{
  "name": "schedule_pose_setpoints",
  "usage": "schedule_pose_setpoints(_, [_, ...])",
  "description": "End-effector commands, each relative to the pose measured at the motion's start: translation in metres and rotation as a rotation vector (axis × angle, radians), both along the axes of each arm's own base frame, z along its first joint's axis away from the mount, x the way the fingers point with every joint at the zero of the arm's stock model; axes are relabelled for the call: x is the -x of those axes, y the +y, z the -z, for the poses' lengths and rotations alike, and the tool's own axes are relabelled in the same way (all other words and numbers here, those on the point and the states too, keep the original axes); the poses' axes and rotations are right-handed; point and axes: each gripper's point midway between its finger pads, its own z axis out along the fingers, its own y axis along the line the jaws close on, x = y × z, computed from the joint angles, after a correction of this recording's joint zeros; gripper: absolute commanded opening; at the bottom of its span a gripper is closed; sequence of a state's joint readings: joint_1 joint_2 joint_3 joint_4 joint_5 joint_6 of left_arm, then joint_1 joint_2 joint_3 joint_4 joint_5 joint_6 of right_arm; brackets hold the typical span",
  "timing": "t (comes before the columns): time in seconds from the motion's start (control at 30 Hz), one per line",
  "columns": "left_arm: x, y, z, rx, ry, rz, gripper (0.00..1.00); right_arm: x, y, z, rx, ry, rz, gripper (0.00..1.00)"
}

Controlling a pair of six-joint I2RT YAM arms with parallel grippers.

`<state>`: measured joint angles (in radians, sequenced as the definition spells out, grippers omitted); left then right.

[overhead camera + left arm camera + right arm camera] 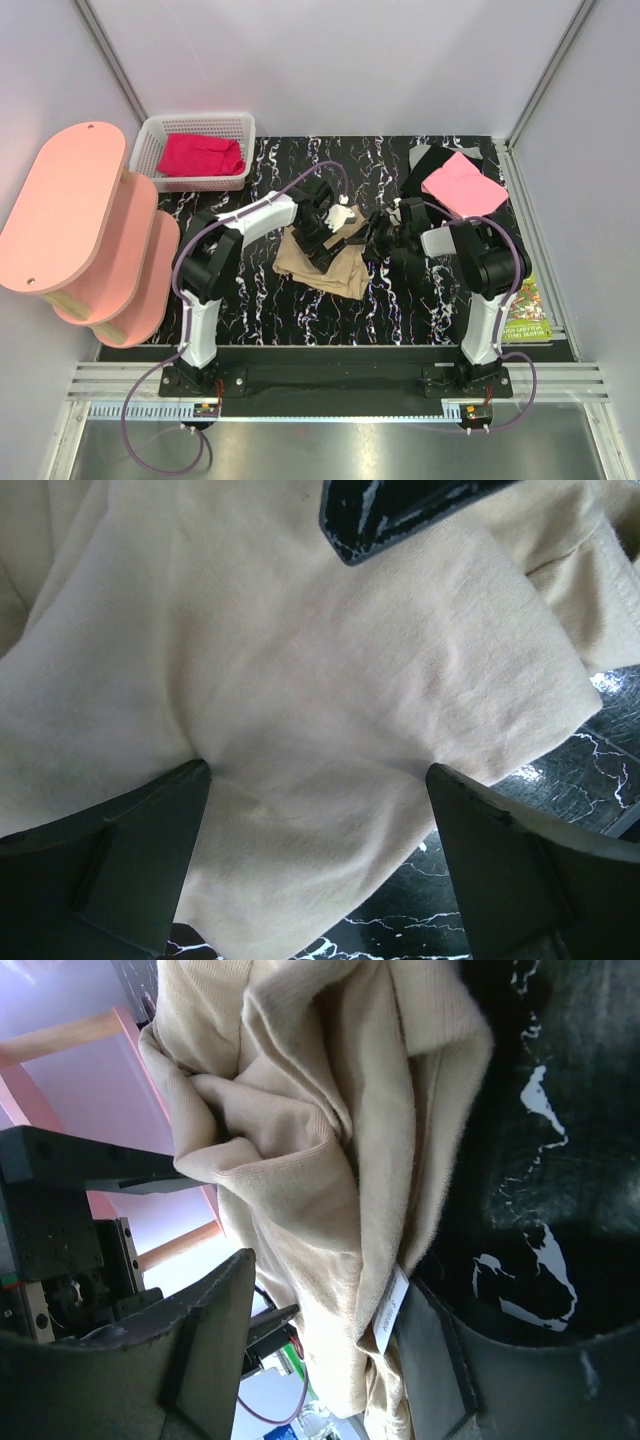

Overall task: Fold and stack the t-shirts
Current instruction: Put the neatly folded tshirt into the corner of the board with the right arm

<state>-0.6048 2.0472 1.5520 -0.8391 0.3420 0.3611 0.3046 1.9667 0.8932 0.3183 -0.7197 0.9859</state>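
Note:
A crumpled tan-beige t-shirt [340, 275] lies mid-table. My left gripper [322, 235] hangs over its middle; in the left wrist view it [318, 770] stands open, both fingers wide apart with flat tan cloth [300, 660] beneath and between them. My right gripper [380, 240] is at the shirt's right edge. In the right wrist view it [328, 1270] straddles a bunched fold of the shirt [290, 1140] with its white label [388, 1315]. The fold rests against one finger [440, 1360], with a gap to the other. A pink t-shirt [463, 185] lies folded on a black one [428, 160] at back right. The magenta-red t-shirt [200, 155] sits in a basket.
The white basket [150, 145] stands at the back left. A pink three-tier shelf [90, 230] fills the left side. A green book [527, 320] lies at the table's right front edge. The tabletop is black marble pattern [400, 310].

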Motion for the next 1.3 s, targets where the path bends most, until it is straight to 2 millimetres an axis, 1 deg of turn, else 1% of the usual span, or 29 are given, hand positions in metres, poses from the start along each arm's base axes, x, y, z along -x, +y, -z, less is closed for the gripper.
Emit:
schedule_pose_setpoints(0.0, [0.008, -0.007, -0.009, 0.053, 0.003, 0.002, 0.99, 0.023, -0.014, 0.060, 0.162, 0.129, 0.019, 0.64])
schedule_pose_setpoints(0.13, [0.005, -0.010, -0.011, 0.061, 0.000, -0.002, 0.99, 0.023, -0.004, 0.058, 0.145, 0.117, -0.007, 0.69])
schedule_pose_setpoints(0.17, [0.004, -0.011, -0.012, 0.065, -0.003, -0.002, 0.99, 0.024, -0.001, 0.060, 0.145, 0.121, -0.018, 0.68])
schedule_pose_setpoints(0.2, [0.003, -0.012, -0.013, 0.069, -0.006, -0.003, 0.99, 0.021, 0.003, 0.057, 0.137, 0.111, -0.025, 0.68])
schedule_pose_setpoints(0.27, [0.002, -0.012, -0.014, 0.070, -0.008, -0.001, 0.99, 0.024, 0.012, 0.061, 0.131, 0.123, -0.052, 0.64])
schedule_pose_setpoints(0.3, [0.002, -0.013, -0.014, 0.070, -0.010, -0.003, 0.99, 0.020, 0.017, 0.059, 0.124, 0.114, -0.059, 0.63])
schedule_pose_setpoints(0.37, [0.001, -0.014, -0.016, 0.075, -0.012, -0.002, 0.99, 0.020, 0.023, 0.061, 0.120, 0.124, -0.069, 0.56])
schedule_pose_setpoints(0.4, [0.001, -0.014, -0.017, 0.077, -0.012, -0.002, 0.99, 0.019, 0.029, 0.059, 0.117, 0.117, -0.078, 0.52])
schedule_pose_setpoints(0.43, [0.002, -0.014, -0.017, 0.079, -0.013, -0.001, 0.99, 0.018, 0.030, 0.061, 0.114, 0.122, -0.078, 0.41])
schedule_pose_setpoints(0.5, [0.002, -0.012, -0.018, 0.074, -0.017, 0.000, 0.99, 0.018, 0.032, 0.060, 0.104, 0.125, -0.075, 0.26])
schedule_pose_setpoints(0.53, [0.002, -0.012, -0.018, 0.076, -0.021, 0.001, 0.99, 0.018, 0.032, 0.061, 0.102, 0.129, -0.076, 0.15])
schedule_pose_setpoints(0.57, [0.002, -0.011, -0.018, 0.073, -0.020, 0.004, 0.99, 0.019, 0.033, 0.061, 0.101, 0.129, -0.079, 0.11])
schedule_pose_setpoints(0.63, [0.003, -0.011, -0.019, 0.074, -0.024, 0.005, 0.99, 0.019, 0.034, 0.058, 0.092, 0.124, -0.080, 0.06])
schedule_pose_setpoints(0.67, [0.002, -0.011, -0.020, 0.075, -0.030, 0.006, 0.99, 0.020, 0.034, 0.058, 0.089, 0.126, -0.080, 0.00])
schedule_pose_setpoints(0.8, [-0.002, -0.009, -0.024, 0.071, -0.047, -0.002, 0.99, 0.018, 0.037, 0.050, 0.062, 0.109, -0.078, 0.00])
schedule_pose_setpoints(0.87, [-0.005, -0.005, -0.034, 0.070, -0.074, -0.008, 0.99, 0.013, 0.038, 0.039, 0.048, 0.088, -0.076, 0.00])
schedule_pose_setpoints(0.9, [-0.010, 0.000, -0.041, 0.077, -0.089, -0.023, 0.99, 0.012, 0.040, 0.035, 0.042, 0.083, -0.078, 0.00])
schedule_pose_setpoints(0.97, [-0.017, 0.010, -0.068, 0.109, -0.129, -0.047, 0.99, 0.000, 0.043, 0.016, 0.021, 0.044, -0.074, 0.00])
schedule_pose_setpoints(1.0, [-0.029, 0.025, -0.080, 0.128, -0.146, -0.093, 0.99, 0.000, 0.043, 0.012, 0.020, 0.046, -0.087, 0.00])
schedule_pose_setpoints(1.03, [-0.031, 0.037, -0.101, 0.152, -0.166, -0.121, 0.99, -0.005, 0.043, 0.003, 0.020, 0.030, -0.092, 0.00])
schedule_pose_setpoints(1.07, [-0.037, 0.044, -0.122, 0.195, -0.188, -0.144, 0.99, -0.022, 0.042, -0.013, 0.014, -0.009, -0.085, 0.00])
schedule_pose_setpoints(1.1, [-0.049, 0.068, -0.136, 0.216, -0.209, -0.205, 0.99, -0.026, 0.038, -0.018, 0.028, -0.009, -0.091, 0.00])
schedule_pose_setpoints(1.13, [-0.046, 0.082, -0.159, 0.237, -0.241, -0.223, 0.99, -0.035, 0.036, -0.030, 0.023, -0.029, -0.087, 0.00])
schedule_pose_setpoints(1.17, [-0.049, 0.092, -0.174, 0.253, -0.272, -0.242, 0.99, -0.057, 0.027, -0.049, 0.012, -0.075, -0.061, 0.00])
schedule_pose_setpoints(1.2, [-0.051, 0.111, -0.185, 0.258, -0.294, -0.282, 0.99, -0.061, 0.018, -0.053, 0.029, -0.058, -0.057, 0.00])
schedule_pose_setpoints(1.23, [-0.043, 0.120, -0.201, 0.263, -0.333, -0.278, 0.99, -0.071, 0.012, -0.066, 0.025, -0.084, -0.045, 0.00])
schedule_pose_setpoints(1.27, [-0.038, 0.128, -0.203, 0.254, -0.347, -0.287, 0.99, -0.087, 0.008, -0.088, 0.011, -0.134, -0.035, 0.00])
